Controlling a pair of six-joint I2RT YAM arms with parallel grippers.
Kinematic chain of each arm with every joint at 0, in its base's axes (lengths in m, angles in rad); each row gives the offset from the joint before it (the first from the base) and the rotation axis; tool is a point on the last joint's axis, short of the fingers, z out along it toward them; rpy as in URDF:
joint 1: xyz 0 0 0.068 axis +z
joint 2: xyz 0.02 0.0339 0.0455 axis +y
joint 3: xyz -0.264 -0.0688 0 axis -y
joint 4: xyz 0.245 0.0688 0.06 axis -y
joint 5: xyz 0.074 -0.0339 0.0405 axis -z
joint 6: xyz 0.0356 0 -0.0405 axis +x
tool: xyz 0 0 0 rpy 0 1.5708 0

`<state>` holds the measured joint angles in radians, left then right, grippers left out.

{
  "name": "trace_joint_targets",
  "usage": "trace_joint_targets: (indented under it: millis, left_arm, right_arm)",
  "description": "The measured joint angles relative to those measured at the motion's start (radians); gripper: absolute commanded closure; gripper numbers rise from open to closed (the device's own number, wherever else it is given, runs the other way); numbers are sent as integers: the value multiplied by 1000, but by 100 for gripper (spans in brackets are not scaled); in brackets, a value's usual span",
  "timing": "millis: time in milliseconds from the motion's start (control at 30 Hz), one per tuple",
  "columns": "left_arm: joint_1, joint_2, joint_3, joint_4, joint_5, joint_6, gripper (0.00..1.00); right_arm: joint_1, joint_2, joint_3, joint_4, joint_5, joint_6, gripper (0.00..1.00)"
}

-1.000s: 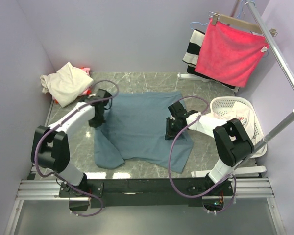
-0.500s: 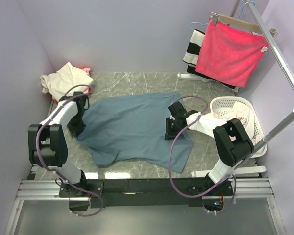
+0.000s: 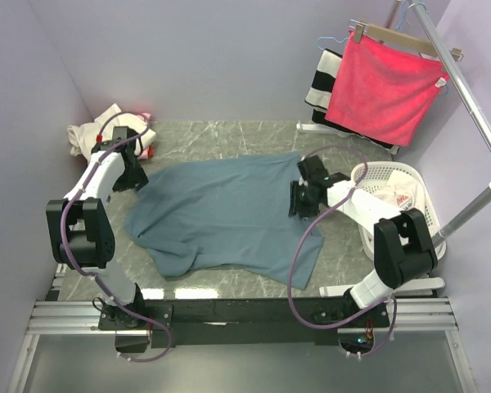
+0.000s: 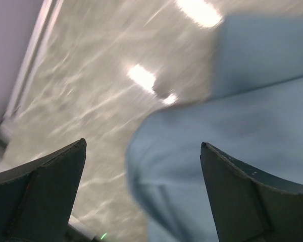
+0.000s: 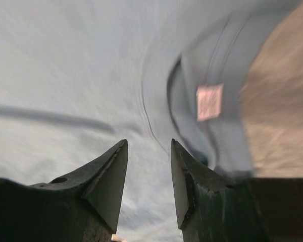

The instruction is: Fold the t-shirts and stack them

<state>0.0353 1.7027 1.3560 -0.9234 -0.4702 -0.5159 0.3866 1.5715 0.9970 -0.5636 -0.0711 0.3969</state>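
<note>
- Flat on counter (image 3: 229,139): blue shirt (image 3: 221,213).
- At its left edge: L gripper (image 4: 141,146), jaws wide apart, empty.
- By collar (image 5: 192,116): R gripper (image 5: 148,146), jaws part-open, empty.

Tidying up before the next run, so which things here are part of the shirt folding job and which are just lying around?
Part of the job: blue-grey t-shirt; cream and pink shirts piled back left; white shirt in the basket.
Just lying about: pink-red towel on its hanger; striped cloth partly behind it.
</note>
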Motion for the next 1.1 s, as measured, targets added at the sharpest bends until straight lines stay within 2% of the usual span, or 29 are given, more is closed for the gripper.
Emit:
trace_joint_targets:
  millis: [200,400,733,833,933,967,1033,1067,1100]
  left_arm:
    - [4,53,64,155,151,35,1]
    - [44,189,55,305,296,42,1]
    - [115,272,55,429,367,21,2]
    - [125,309,64,437,373,28,11]
    - [126,313,70,453,394,24,30]
    - [126,314,70,455,398,24,50]
    - [128,318,70,459,406,18,70]
    - [130,322,70,461,413,21,90]
    - [134,325,72,464,422,22,99]
  right_arm:
    - [-61,-20,132,5,36,-34,53]
    - [-107,-11,161,3,41,-55,53]
    - [-145,28,161,1,8,-55,54]
    - [-144,42,161,2,-21,-54,55]
    - [-144,48,161,2,-45,-55,57]
    - [-144,49,161,2,-53,-55,57]
    - [-144,49,159,4,-75,-57,59]
    - [-144,49,156,9,-90,-59,60]
    - [-144,51,151,14,-117,-63,61]
